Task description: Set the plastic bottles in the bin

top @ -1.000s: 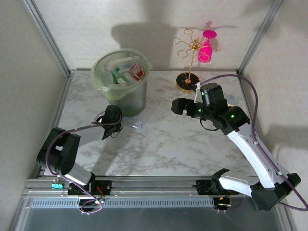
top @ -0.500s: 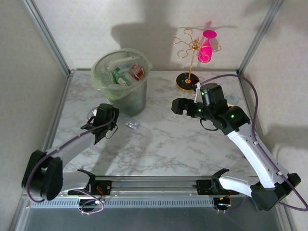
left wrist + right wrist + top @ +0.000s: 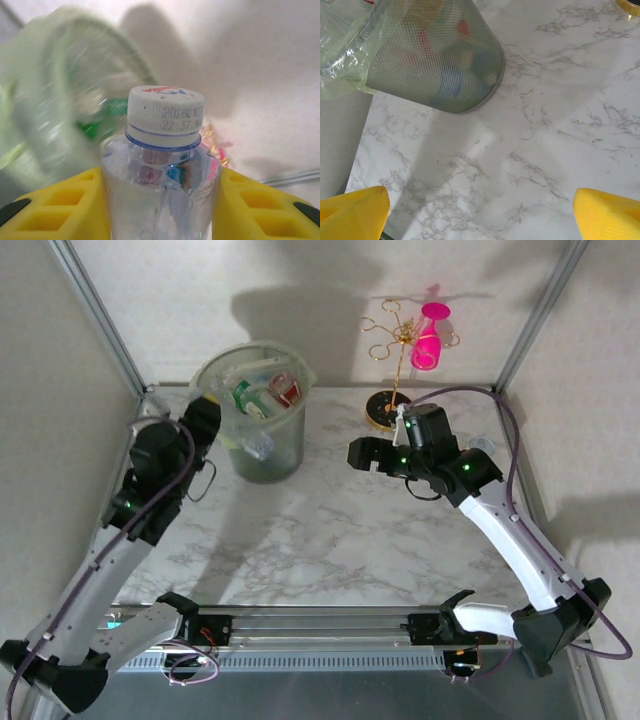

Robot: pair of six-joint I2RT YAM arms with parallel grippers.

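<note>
The white, marble-patterned desk [image 3: 330, 530] carries the pale-green bin [image 3: 270, 455], which stands upright at the back left. A gold wire stand [image 3: 383, 410] rests on its round dark base at the back, right of the bin and well apart from it.

**Item 1.** White screw cap [image 3: 165, 117] of the clear bottle [image 3: 160, 200], left wrist view.
- Side wall: two lines of dark dot-matrix code.
  - The upper line begins "20260"; the later digits curve out of sight round the cap.
  - The lower line begins "22.37"; the last digits are unclear.
- Top face: a red and blue printed mark, seen nearly edge-on, not legible.

**Item 2.** Top view, bottles [image 3: 262, 380] inside the bin [image 3: 285, 445].
- One carries a red label [image 3: 286, 390] and one a green label [image 3: 243, 397]; the lettering on both is too small to read.
</note>
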